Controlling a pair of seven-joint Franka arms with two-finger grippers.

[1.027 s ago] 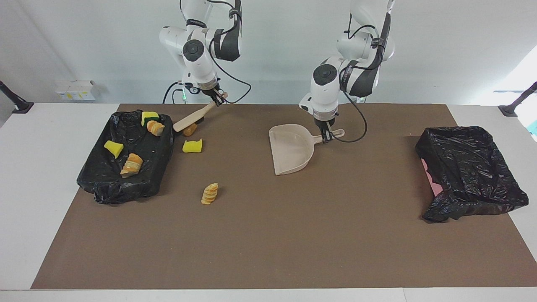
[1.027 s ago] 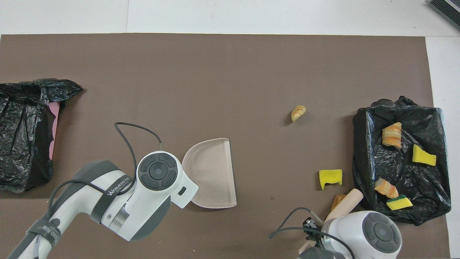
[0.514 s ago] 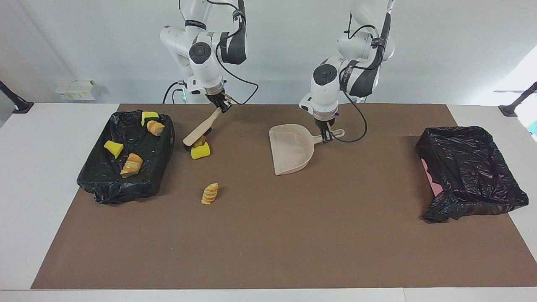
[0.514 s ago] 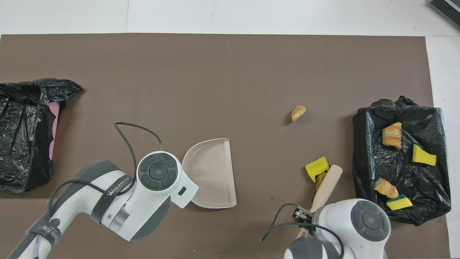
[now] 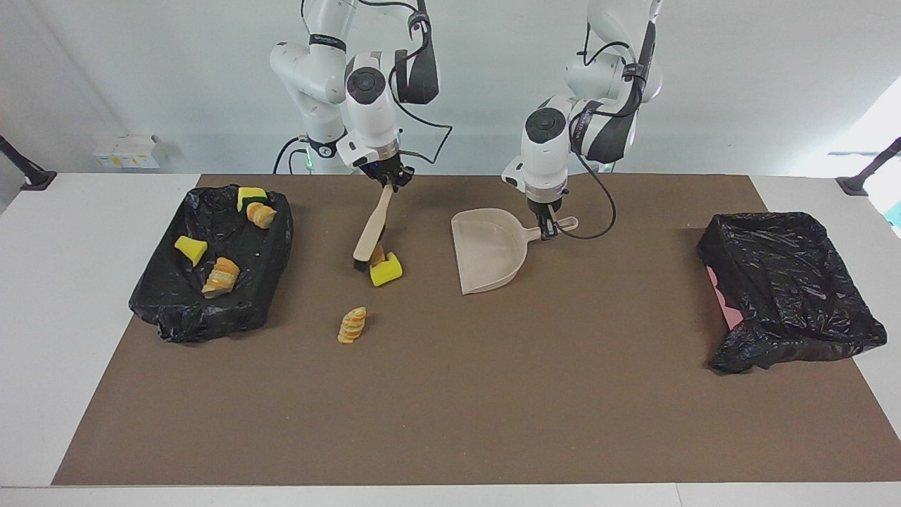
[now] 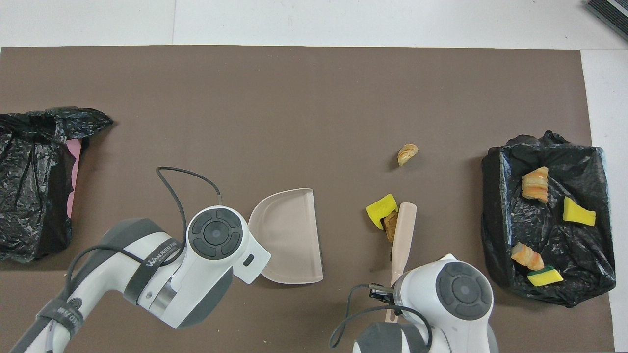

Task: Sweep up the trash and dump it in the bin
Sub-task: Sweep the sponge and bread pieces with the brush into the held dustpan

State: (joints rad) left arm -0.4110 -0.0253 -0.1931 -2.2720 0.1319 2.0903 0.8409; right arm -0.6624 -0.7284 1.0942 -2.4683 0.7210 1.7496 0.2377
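Change: over the last second the brush point(image 5: 371, 229) had swept a yellow sponge point(image 5: 386, 270) and a bread piece point(image 5: 377, 254) along the mat point(image 5: 493, 394), away from the bin point(image 5: 211, 264) at the right arm's end and toward the dustpan point(image 5: 489, 250).
Right gripper point(image 5: 388, 177): clenched on the brush handle, the brush tilted down with its bristles on the mat, touching the two pieces.
Left gripper point(image 5: 547, 229): clenched on the dustpan handle; it had not moved, and the dustpan lay flat on the mat.
Trash: the two swept pieces lay between brush and dustpan, still apart from the dustpan mouth; one bread roll point(image 5: 353, 324) lay alone, farther from the robots; four pieces lay in the bin.
Second bin point(image 5: 788, 289): at the left arm's end, no trash visible in it.
Meaning: the sweep looked about half done; the pair probably needed one more push to enter the dustpan, and the lone roll remained to collect.
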